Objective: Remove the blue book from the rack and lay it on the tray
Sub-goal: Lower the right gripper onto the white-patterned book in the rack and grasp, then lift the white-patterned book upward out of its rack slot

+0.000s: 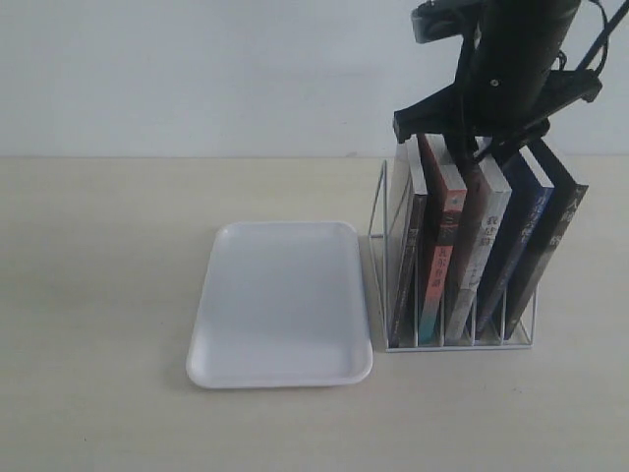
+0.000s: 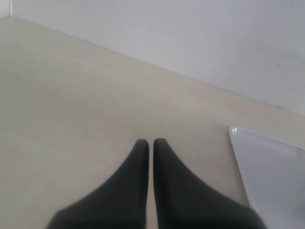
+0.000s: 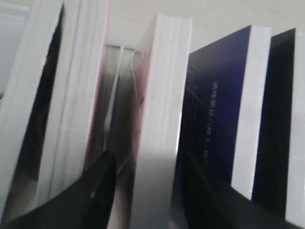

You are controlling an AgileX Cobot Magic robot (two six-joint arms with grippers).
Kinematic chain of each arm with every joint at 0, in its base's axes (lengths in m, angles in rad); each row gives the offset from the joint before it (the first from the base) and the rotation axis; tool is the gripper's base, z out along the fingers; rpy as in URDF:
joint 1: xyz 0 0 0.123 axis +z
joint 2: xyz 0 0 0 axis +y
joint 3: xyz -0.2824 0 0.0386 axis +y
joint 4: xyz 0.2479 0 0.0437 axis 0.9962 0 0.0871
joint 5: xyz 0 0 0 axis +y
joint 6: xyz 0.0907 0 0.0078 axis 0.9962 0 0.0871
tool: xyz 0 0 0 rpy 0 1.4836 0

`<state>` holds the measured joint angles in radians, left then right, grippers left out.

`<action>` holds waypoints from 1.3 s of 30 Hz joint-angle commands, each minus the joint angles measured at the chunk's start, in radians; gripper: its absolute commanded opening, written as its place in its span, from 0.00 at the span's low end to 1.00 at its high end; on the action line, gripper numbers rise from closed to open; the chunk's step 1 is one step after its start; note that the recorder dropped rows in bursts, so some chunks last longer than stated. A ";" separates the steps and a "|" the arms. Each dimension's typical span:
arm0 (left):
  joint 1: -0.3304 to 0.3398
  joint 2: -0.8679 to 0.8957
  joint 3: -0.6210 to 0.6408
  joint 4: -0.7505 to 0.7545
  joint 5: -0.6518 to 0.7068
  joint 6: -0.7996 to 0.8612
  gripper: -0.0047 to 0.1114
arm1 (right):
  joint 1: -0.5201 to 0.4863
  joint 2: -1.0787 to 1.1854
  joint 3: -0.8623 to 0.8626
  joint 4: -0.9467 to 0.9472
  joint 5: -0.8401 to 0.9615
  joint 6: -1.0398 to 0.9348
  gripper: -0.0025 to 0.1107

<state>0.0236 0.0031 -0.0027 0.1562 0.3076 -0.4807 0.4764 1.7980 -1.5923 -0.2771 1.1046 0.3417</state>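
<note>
Only blurred white lettering — blue book cover

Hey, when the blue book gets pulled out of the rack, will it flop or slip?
The blue book probably stays fairly stiff: its page block looks thick. Its cover seems smooth, so it might slip. It leans between neighbours in the rack, so pulling it may drag or tip them.

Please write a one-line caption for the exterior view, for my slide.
Open right gripper reaches down to books in a wire rack; white tray lies empty beside it.
</note>
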 commanded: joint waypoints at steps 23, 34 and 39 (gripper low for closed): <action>0.002 -0.003 0.003 0.000 -0.012 0.004 0.08 | -0.008 -0.113 -0.297 -0.009 0.116 -0.067 0.02; 0.002 -0.003 0.003 0.000 -0.012 0.004 0.08 | -0.008 -0.171 -0.385 -0.009 0.116 -0.088 0.02; 0.002 -0.003 0.003 0.000 -0.012 0.004 0.08 | -0.008 -0.171 -0.385 0.003 0.116 -0.088 0.02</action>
<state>0.0236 0.0031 -0.0027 0.1562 0.3076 -0.4807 0.4746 1.6418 -1.9651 -0.2665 1.2603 0.2627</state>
